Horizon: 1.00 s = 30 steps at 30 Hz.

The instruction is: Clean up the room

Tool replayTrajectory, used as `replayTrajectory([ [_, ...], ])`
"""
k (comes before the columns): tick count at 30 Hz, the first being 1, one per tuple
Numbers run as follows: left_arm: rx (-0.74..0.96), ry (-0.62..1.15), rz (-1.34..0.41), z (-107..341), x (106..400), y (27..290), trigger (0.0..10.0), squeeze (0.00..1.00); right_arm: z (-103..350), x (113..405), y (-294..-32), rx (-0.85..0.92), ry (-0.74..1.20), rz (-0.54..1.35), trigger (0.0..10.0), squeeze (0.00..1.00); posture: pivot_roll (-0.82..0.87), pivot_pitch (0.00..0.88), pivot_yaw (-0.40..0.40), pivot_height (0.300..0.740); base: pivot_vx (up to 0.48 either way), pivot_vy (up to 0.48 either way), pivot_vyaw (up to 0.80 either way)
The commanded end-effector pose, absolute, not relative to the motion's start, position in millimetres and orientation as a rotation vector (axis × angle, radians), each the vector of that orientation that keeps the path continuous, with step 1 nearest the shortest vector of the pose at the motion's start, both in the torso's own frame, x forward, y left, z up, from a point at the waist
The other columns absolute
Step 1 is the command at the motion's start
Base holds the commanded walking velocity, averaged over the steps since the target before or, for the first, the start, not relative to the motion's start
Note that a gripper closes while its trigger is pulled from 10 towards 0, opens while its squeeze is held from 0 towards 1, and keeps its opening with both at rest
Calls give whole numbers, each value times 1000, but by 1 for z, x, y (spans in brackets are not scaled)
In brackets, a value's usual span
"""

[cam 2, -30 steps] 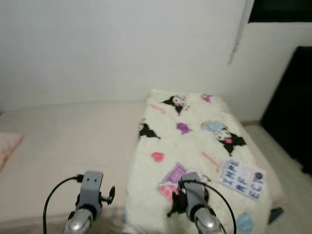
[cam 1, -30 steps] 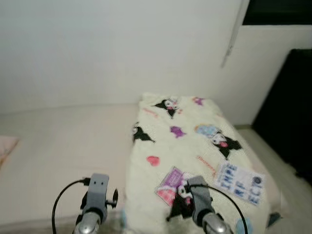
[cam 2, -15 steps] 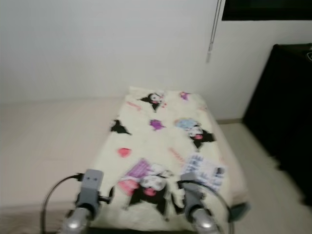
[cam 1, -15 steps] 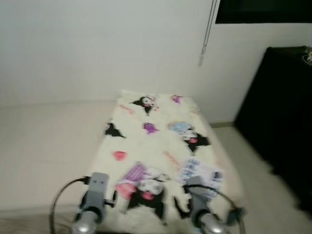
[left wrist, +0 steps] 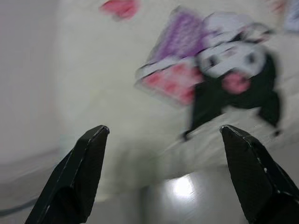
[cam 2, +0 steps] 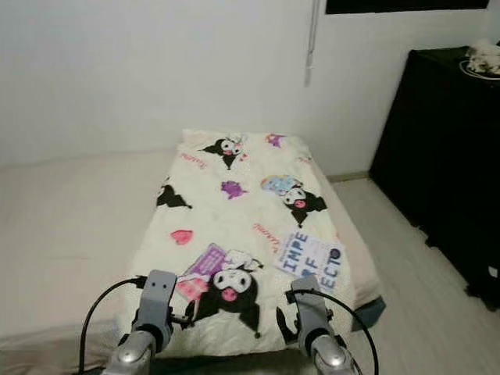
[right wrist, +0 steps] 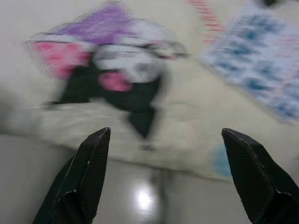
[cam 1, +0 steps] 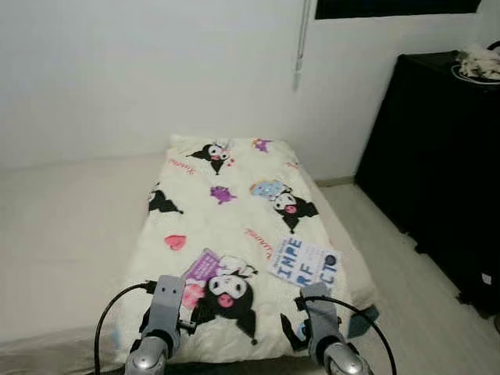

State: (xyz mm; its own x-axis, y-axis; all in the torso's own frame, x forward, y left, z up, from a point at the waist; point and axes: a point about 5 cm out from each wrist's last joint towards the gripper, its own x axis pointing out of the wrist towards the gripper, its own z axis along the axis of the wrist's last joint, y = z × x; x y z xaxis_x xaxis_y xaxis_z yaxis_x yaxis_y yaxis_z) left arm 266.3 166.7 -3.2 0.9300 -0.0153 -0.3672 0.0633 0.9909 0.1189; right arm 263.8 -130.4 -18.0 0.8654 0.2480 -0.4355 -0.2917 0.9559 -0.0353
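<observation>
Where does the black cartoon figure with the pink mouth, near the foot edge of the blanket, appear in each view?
Left eye view: cartoon figure, low centre, between the two arms.
Right eye view, low centre, between the two arms.
Left wrist view, blurred, nearer one black finger.
Right wrist view, blurred, nearer the left finger.
Shared landmark: the pink and purple patch touching it.

Head views downward; wrist views near blanket (cam 1: 234, 234).

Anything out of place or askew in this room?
Little stands out. The cartoon-print blanket lies flat on the bed, its near edge hanging over the side. A pale bundle sits atop the black cabinet; too small to identify.
</observation>
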Motion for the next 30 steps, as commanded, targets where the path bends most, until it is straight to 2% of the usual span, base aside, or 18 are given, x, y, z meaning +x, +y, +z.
replayTrajectory([
  [1, 135, 377, -44, -4, 265, 165, 10000, 0, -19, 264, -138, -102, 449, 263, 10000, 0, -9, 54, -24, 740, 0, 0, 0],
  [17, 127, 337, -55, -1, 263, 160, 10000, 0, -17, 265, -138, -94, 443, 254, 10000, 0, -7, 52, -26, 740, 0, 0, 0],
  [30, 83, 284, -58, 6, 265, 155, 10000, 0, -15, 267, -148, -44, 425, 154, 10000, 0, -12, 48, -27, 740, 0, 0, 0],
])
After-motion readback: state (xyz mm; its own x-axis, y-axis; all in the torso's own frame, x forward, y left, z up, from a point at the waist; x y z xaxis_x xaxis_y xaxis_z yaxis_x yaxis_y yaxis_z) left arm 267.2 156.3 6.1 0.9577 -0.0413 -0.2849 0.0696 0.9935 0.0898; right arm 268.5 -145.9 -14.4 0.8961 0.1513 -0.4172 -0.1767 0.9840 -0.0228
